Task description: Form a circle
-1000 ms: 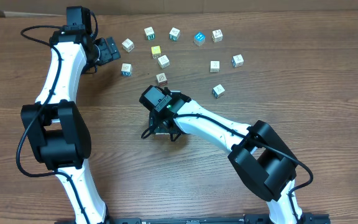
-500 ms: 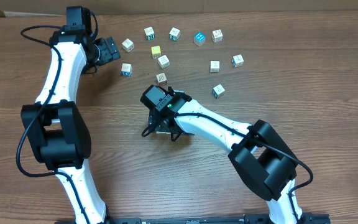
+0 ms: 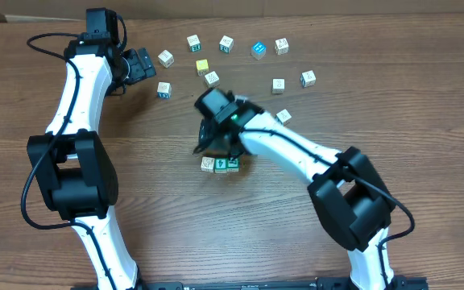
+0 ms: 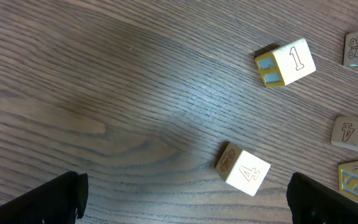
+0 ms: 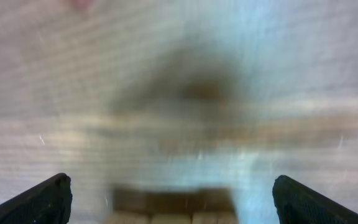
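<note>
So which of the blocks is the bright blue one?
The blue block in the far row, second from its right end; only its top is bright blue.

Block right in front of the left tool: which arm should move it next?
Left. The left tool, open, sits beside that block, facing it. The right tool hangs over the three blocks lower down, farther away.
</note>
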Robot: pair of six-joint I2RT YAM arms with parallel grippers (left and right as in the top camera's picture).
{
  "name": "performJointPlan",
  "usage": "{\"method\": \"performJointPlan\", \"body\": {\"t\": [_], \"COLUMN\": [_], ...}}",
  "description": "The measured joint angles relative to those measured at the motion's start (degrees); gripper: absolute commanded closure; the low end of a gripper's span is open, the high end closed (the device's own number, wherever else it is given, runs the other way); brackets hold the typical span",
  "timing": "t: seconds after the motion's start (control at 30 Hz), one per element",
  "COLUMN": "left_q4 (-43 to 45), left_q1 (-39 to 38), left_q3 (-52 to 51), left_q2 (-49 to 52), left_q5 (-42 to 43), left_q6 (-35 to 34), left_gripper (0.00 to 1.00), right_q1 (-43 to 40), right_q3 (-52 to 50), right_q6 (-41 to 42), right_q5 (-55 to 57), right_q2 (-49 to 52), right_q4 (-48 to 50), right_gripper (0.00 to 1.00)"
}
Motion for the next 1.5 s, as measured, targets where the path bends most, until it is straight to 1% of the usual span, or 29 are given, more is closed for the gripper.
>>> {"method": "performJointPlan", "body": {"t": [0.1, 0.47, 0.6, 1.5], "left_q4": [0.00, 0.02, 0.02, 0.00], "left_q1": [0.00, 0.00, 0.00, -0.39], "left_q3": [0.00, 0.00, 0.00, 0.00], "left_q2": [0.02, 0.02, 0.02, 0.02], "left_q5": [0.00, 0.00, 0.00, 0.00], "left_q6": [0.00, 0.00, 0.00, 0.00], "left_gripper": [0.00, 0.00, 0.00, 0.00], "right_q1": [-2.56, -8.92, -10.40, -10.97], "right_q3": [0.31, 0.33, 0.33, 0.33], "right_q6": [-1.05, -2.21, -2.23, -2.23], "right_q5": [0.00, 0.00, 0.02, 0.02], "right_q2": [0.00, 0.00, 0.00, 0.00], "right_q4": [0.22, -8.17, -9.22, -10.36], "right_gripper": [0.00, 0.00, 0.00, 0.00]}}
